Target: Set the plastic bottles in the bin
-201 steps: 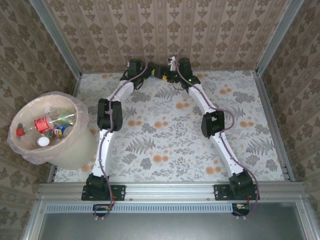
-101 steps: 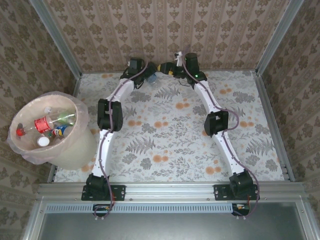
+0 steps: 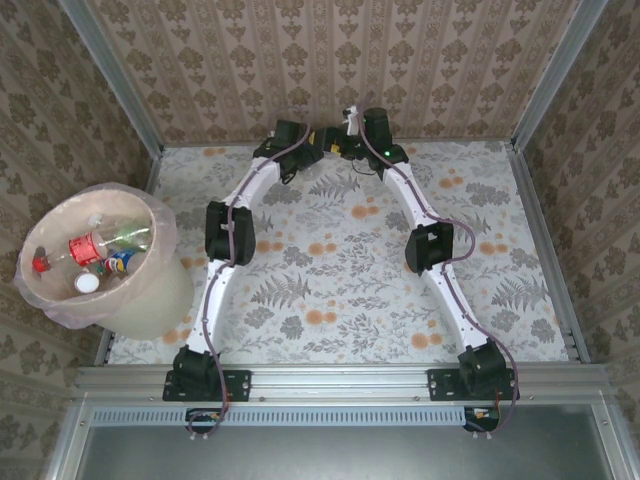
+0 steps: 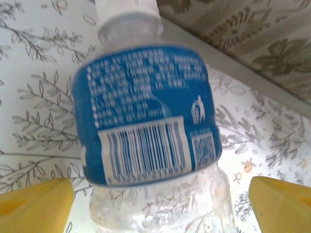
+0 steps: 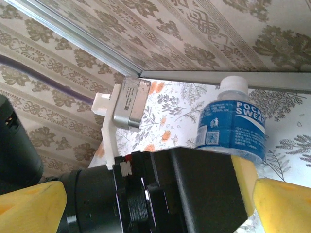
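Observation:
A clear plastic bottle with a blue label and white cap sits close to the back wall, also seen as the bottle in the right wrist view. My left gripper is open around its lower body, with a gap on each side between the bottle and the yellow fingers. From above, the left gripper and right gripper meet at the far middle of the table. My right gripper is open, with the left gripper's black body between its fingers. The peach bin stands at the left and holds several bottles.
The patterned back wall and its metal rail run just behind both grippers. The left arm's wrist camera sits close in front of the right gripper. The floral table stretches between the arms.
The left gripper has come down near the back wall and now straddles the blue-labelled bottle. The right gripper has shifted slightly.

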